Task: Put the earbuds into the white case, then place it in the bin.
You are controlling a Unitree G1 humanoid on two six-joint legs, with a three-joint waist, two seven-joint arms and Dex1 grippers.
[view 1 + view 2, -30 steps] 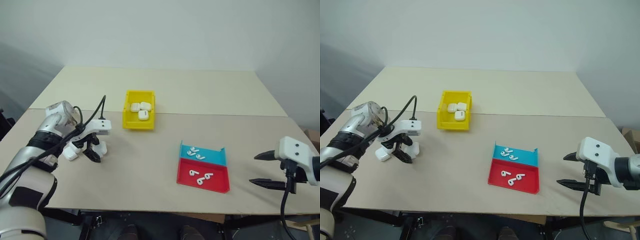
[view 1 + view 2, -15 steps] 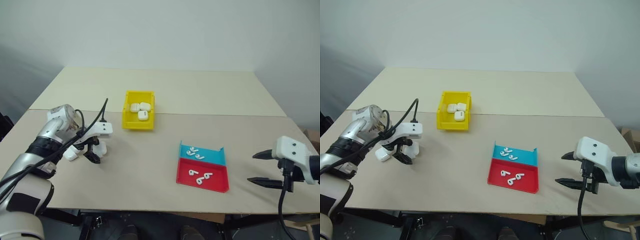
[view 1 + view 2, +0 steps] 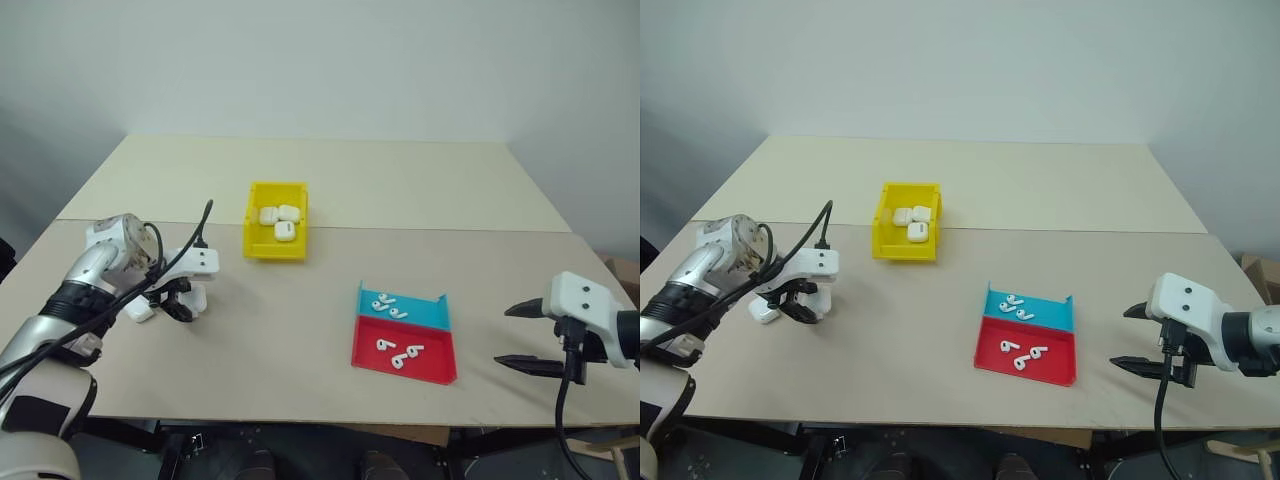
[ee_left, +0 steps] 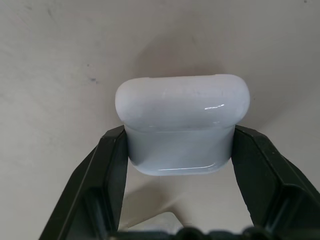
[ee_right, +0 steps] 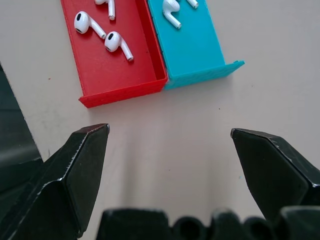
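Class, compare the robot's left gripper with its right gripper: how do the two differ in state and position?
The left gripper is shut on a small rounded glossy white case standing on the beige table; the right gripper is open and holds nothing. The left works beside the yellow plastic bin; the right hangs near the shallow red tray. Both have two black fingers.

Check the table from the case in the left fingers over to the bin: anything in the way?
Nothing visible. The left gripper is shut on the case, and bare table lies between it and the bin.
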